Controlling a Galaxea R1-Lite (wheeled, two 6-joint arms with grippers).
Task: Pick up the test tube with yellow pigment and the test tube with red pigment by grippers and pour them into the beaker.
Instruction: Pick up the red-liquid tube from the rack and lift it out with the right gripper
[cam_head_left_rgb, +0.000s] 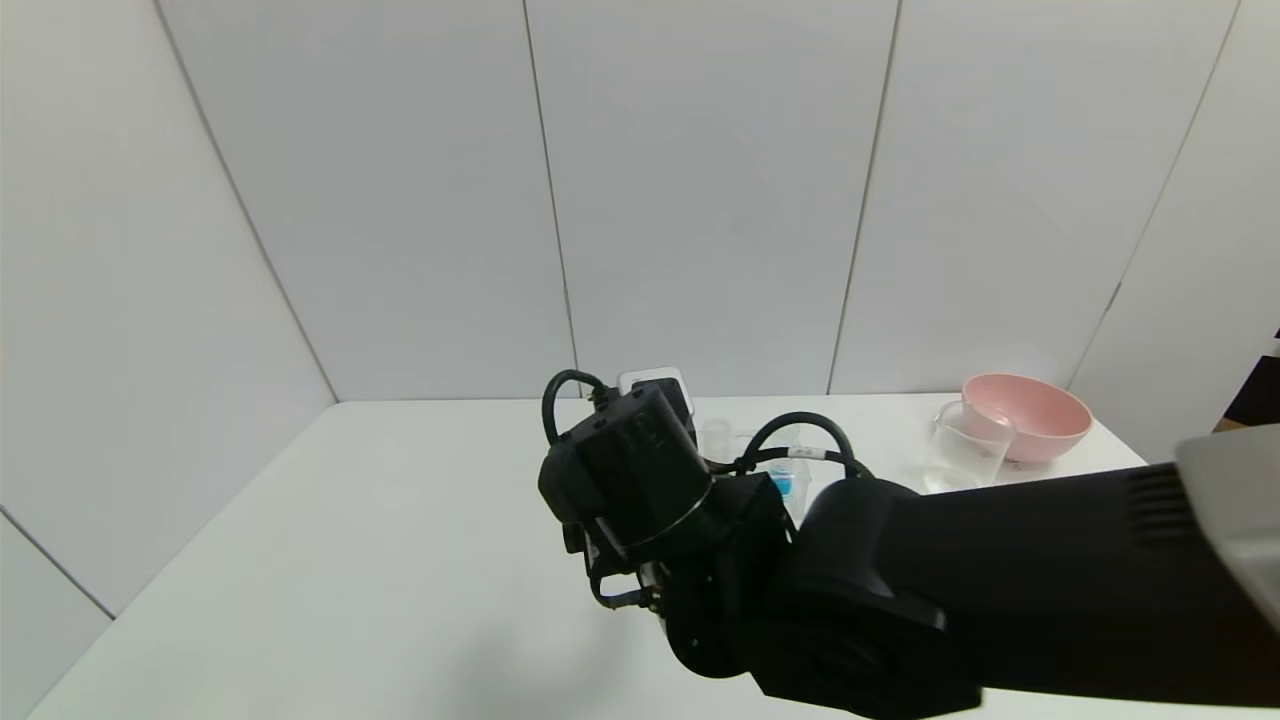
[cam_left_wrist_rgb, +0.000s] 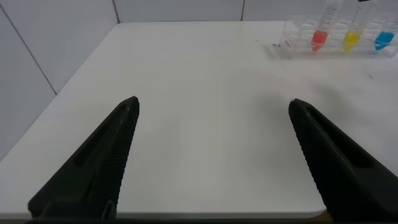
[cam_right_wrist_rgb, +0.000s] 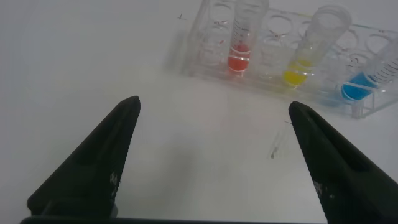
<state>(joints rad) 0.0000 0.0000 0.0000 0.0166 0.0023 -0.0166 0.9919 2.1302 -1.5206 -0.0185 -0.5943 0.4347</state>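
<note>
1. Red-pigment test tube (cam_right_wrist_rgb: 240, 38) and yellow-pigment test tube (cam_right_wrist_rgb: 311, 46) stand upright in the clear rack (cam_right_wrist_rgb: 205, 43), coloured tips down.
2. Right gripper (cam_right_wrist_rgb: 211, 130) hovers near, fingers apart, empty.
3. Left gripper (cam_left_wrist_rgb: 211, 124) likewise spread; beaker (cam_head_left_rgb: 966, 448) beside pink bowl (cam_head_left_rgb: 1035, 415).

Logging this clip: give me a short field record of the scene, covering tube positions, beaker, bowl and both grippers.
rack: clear tube rack on the white table
red tube: upright in rack
yellow tube: upright in rack, between red and blue
blue tube: upright in rack
beaker: on the table, looks empty, in front of pink bowl
right gripper: open, facing the rack, holding nothing
left gripper: open, farther off, holding nothing
poured: nothing yet
</note>
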